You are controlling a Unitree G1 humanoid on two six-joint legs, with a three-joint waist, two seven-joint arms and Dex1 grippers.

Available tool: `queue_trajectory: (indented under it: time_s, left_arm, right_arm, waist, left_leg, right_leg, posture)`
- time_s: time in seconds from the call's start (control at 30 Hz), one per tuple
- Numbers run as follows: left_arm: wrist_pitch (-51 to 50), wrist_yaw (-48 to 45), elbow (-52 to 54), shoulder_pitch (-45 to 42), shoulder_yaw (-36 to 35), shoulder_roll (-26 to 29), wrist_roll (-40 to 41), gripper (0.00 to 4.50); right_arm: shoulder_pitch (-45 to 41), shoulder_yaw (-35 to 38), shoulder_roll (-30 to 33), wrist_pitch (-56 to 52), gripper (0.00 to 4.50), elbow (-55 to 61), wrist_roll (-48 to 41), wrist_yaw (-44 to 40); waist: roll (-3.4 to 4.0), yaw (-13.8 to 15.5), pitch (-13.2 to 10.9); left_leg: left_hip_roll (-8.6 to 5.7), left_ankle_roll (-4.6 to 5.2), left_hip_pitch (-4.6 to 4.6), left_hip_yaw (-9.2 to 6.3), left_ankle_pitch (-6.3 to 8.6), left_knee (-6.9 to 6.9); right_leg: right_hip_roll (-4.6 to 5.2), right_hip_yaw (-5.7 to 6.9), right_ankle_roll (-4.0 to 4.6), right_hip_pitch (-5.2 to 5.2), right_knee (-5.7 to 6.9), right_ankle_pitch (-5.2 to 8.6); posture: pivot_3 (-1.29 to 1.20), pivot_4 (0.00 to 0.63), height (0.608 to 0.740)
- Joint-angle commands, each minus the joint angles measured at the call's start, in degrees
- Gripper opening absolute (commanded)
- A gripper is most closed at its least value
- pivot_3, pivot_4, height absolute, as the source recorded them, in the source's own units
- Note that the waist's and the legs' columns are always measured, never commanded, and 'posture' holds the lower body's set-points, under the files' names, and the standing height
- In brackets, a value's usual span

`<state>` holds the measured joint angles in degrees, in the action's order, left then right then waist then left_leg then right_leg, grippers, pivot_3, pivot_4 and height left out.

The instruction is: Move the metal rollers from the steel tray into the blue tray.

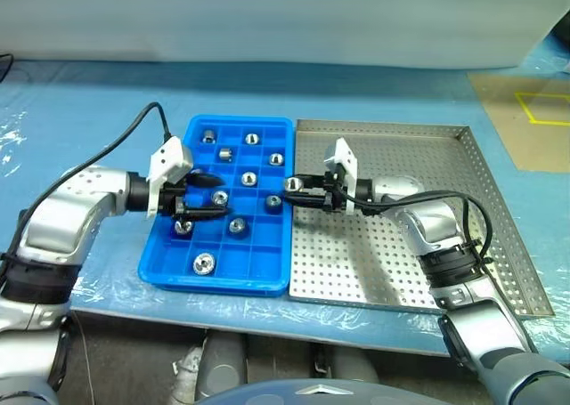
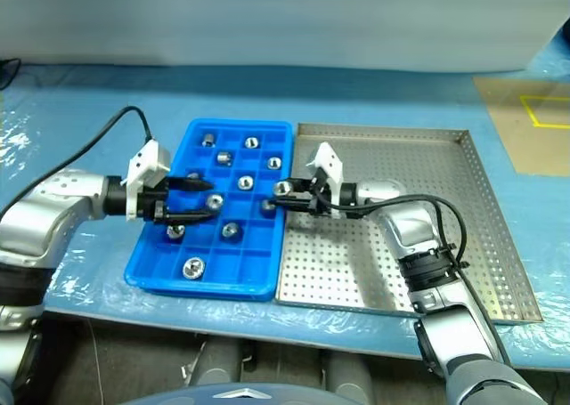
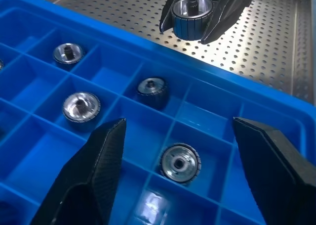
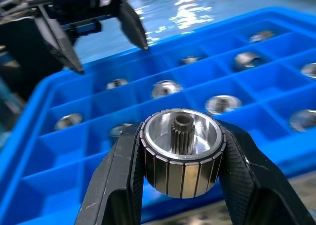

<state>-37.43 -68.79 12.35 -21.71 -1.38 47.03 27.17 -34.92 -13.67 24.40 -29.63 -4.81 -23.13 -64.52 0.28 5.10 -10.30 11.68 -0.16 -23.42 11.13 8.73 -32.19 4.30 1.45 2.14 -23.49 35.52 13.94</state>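
the steel tray (image 1: pixel 499 218) lies flat on the blue-covered table, its perforated floor bare of loose pieces as far as i can see. touching its rim on the robot's left side sits the blue tray (image 1: pixel 169 271), narrower, and many of its square compartments already hold one of the metal rollers (image 1: pixel 203 263) each.

the right gripper (image 1: pixel 298 186) hangs just over the seam where the blue tray meets the steel tray, pointing toward the blue tray, its two black fingers clamped tight on one held roller (image 4: pixel 182 153). the left gripper (image 1: pixel 207 197) hovers over the middle of the blue tray with its fingers spread wide and nothing between them.

from the right wrist view the held roller looks like a short, solid metal drum with a segmented outer band and a small toothed hub in the centre. i'd judge it dense for its size, rigid, and smooth enough to slip or roll if pinched off-centre. the fingers take it across the curved outer band, on opposite sides, which seems the sensible hold; the hub is too small to grip. dropped from any height it would likely bounce or roll out of a cell, so i'd expect it wants lowering close over an empty compartment near the steel tray side before letting go.
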Motion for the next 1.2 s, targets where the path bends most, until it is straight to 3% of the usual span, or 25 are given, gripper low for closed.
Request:
queue_trajectory:
  time_s: [0.03,0.3,0.73,0.87,1.2]
  left_arm:
    - [-3.48,1.97,9.16,4.96,-4.59,2.19,4.31,3.6]
    - [-8.09,8.38,19.25,13.24,-8.12,2.17,9.57,3.6]
    - [-9.23,11.3,24.2,17.66,-9.28,4.74,13.79,3.6]
    - [-8.6,11.5,23.53,17.0,-8.38,4.88,13.77,3.6]
    - [-4.34,9.78,15.26,7.65,-1.8,2.8,10.66,3.6]
  right_arm:
    - [-1.34,-2.99,1.72,-1.78,1.66,3.28,-2.03,-7.79]
    - [-0.65,-11.01,4.08,-3.22,1.66,5.1,-1.37,-19.36]
    - [-3.1,-12.51,-1.94,3.53,1.66,-4.42,4.79,-18.46]
    - [-2.66,-12.18,-1.59,1.24,2.97,-4.26,4.51,-18.63]
    - [-2.6,-6.68,0.77,-1.16,2.97,-0.12,2.52,-15.3]
  waist:
    - [-0.01,0.59,-0.01]
    - [-0.02,2.25,0.0]
    - [-0.07,3.28,0.03]
    - [-0.07,3.64,0.03]
    - [-0.09,3.61,0.06]
  left_leg:
    - [0.02,0.0,0.02,-0.01,0.0,0.02]
    - [0.04,-0.12,0.23,-0.5,-0.06,0.07]
    - [0.02,-0.26,0.24,-0.73,-0.15,0.07]
    - [0.02,-0.32,0.25,-0.76,-0.19,0.07]
    - [-0.03,-0.52,0.24,-0.8,-0.31,-0.03]
  right_leg:
    - [0.0,0.0,0.0,0.0,0.01,0.0]
    - [-0.02,-0.01,-0.01,0.16,0.1,0.01]
    - [-0.03,0.02,-0.01,0.17,0.18,0.01]
    - [-0.04,0.02,-0.01,0.16,0.24,0.01]
    - [-0.04,0.02,-0.01,0.21,0.31,0.0]
  posture:
    - [0.17,0.15,0.74]
    - [0.26,0.15,0.74]
    - [0.3,0.15,0.74]
    - [0.28,0.15,0.74]
    - [0.17,0.15,0.74]
